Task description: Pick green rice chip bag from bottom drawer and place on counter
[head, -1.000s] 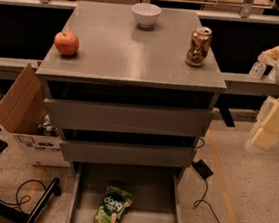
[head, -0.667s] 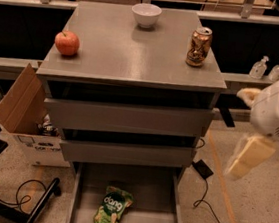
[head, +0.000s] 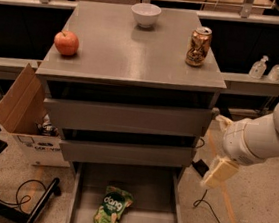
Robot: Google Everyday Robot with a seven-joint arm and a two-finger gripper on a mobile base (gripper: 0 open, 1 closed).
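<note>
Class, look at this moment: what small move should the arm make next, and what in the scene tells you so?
Probably swing the gripper left and down toward the green rice chip bag. The bag lies flat on the floor of the open bottom drawer, near its front, while the gripper hangs outside the drawer's right wall, higher than the bag and well apart from it.

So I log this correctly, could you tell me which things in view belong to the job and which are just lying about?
Job: green rice chip bag in the open bottom drawer; counter; end effector, low on the right, outside the drawer.
Lying about: apple, white bowl and soda can on the counter; cardboard box; two clear bottles.
</note>
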